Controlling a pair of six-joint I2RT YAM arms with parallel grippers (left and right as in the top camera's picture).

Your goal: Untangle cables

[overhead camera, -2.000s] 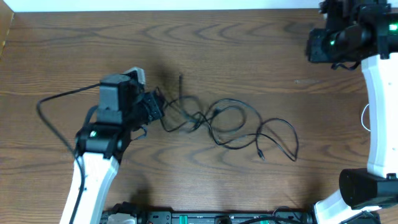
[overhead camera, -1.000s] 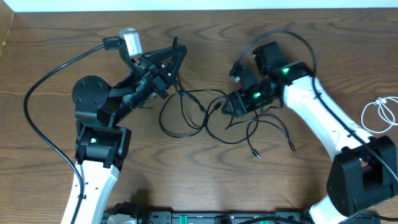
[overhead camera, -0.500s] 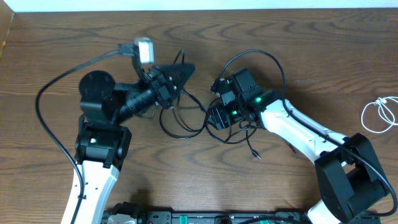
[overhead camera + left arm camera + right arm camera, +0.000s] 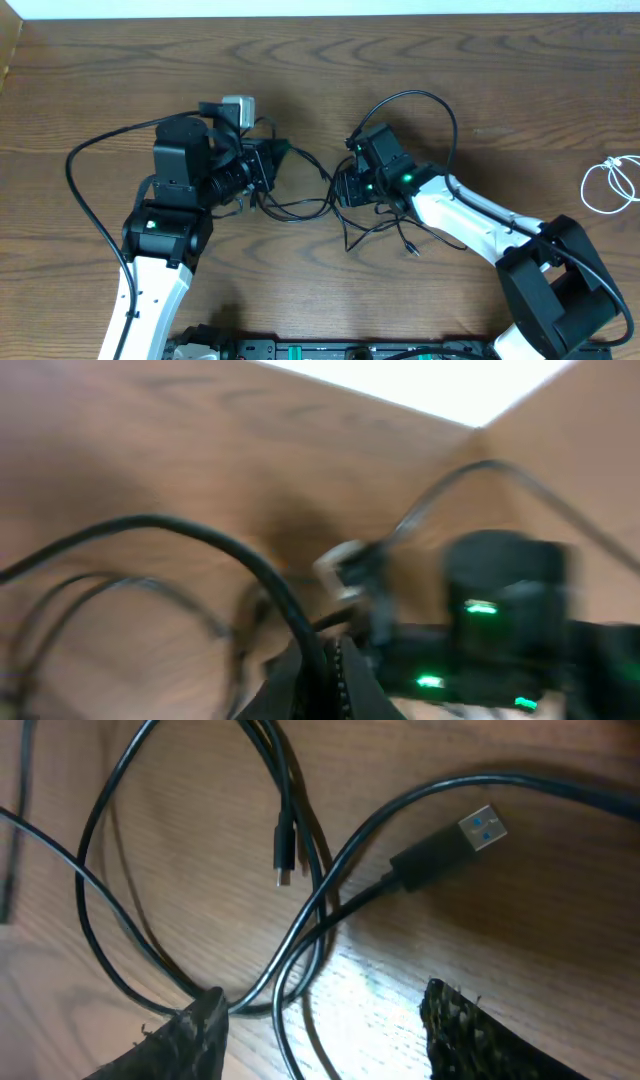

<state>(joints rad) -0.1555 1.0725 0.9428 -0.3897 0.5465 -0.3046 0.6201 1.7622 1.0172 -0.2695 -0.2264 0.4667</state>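
Tangled cables (image 4: 300, 208) on table (image 4: 100, 60) between left arm (image 4: 180, 170), right arm (image 4: 470, 215); lone cable (image 4: 605, 185) at far right edge.

Soft, even overhead light; left wrist view smeared with blur; right wrist view sharp, glare on wood beside black cables (image 4: 425, 857).

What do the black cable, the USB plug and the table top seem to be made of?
Black cable: probably a rubber or soft plastic sheath, smooth with a slight sheen; it lies in loose curves.
USB plug: shiny metal shell with a blue insert, set in a matt black housing, likely plastic.
Table: brown with grain lines; real wood or laminate, I cannot tell.
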